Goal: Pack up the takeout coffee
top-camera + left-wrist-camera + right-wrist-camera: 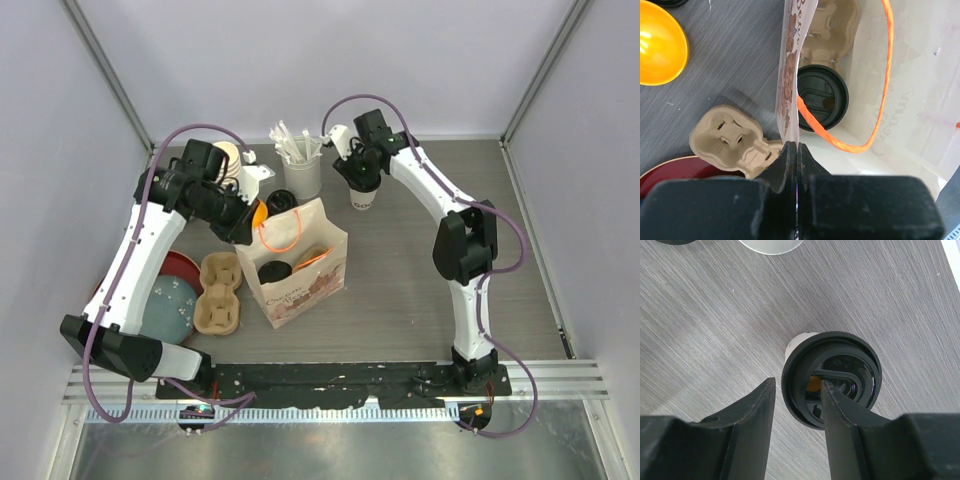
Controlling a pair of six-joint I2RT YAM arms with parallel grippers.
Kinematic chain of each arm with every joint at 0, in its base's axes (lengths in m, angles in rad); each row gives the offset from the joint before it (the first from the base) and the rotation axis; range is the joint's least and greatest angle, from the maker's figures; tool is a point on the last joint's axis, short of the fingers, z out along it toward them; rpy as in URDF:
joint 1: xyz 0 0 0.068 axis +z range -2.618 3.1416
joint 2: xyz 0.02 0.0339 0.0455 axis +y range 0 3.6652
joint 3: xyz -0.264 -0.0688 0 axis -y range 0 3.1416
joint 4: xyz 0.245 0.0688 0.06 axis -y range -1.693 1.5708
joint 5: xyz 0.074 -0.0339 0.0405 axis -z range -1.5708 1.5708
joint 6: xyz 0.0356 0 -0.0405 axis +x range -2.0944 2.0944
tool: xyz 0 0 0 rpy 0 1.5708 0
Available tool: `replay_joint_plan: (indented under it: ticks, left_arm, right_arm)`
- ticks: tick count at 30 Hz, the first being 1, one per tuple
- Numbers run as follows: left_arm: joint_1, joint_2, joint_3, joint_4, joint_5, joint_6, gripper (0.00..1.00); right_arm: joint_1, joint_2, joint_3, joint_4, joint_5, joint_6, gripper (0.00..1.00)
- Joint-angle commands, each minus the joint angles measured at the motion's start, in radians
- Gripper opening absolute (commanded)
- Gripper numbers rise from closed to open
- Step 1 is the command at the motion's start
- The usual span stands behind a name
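Takeout coffee lid (840,347), hidden from above, sits between parted right jaws; left jaws clench the bag (789,75).

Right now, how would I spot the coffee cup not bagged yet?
Start at the paper bag mid-table. Behind it, right of the stick holder, a white cup stands on the table. It alone wears a black lid outside the bag.

Bright, even overhead light; faint soft shadows.
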Motion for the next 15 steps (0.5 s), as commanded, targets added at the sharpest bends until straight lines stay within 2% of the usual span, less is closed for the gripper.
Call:
replay_joint_plan:
  ticks: [1, 2, 6, 8, 9, 15]
  left_arm:
    - [0.005, -0.017, -0.003, -0.089, 0.02, 0.016, 0.0]
    - [0.005, -0.017, -0.002, -0.091, 0.019, 0.016, 0.0]
    - [0.005, -0.014, 0.003, -0.094, 0.022, 0.019, 0.0]
    - [0.005, -0.012, 0.006, -0.095, 0.023, 0.02, 0.0]
    - [0.005, -0.012, 0.005, -0.095, 0.022, 0.02, 0.0]
    - [0.005, -0.009, 0.0, -0.078, 0.042, 0.013, 0.0]
  right_arm:
    - [-0.001, 0.013, 0.057, -0.007, 0.01, -0.053, 0.47]
    - [-0.002, 0.019, 0.06, -0.01, 0.011, -0.056, 0.46]
    - [-0.007, 0.031, 0.06, -0.018, 0.027, -0.066, 0.29]
    - [-0.007, 0.031, 0.06, -0.024, 0.022, -0.076, 0.25]
    - [-0.008, 0.028, 0.06, -0.027, 0.021, -0.075, 0.2]
    - [-0.008, -0.032, 0.04, -0.035, 0.005, -0.053, 0.08]
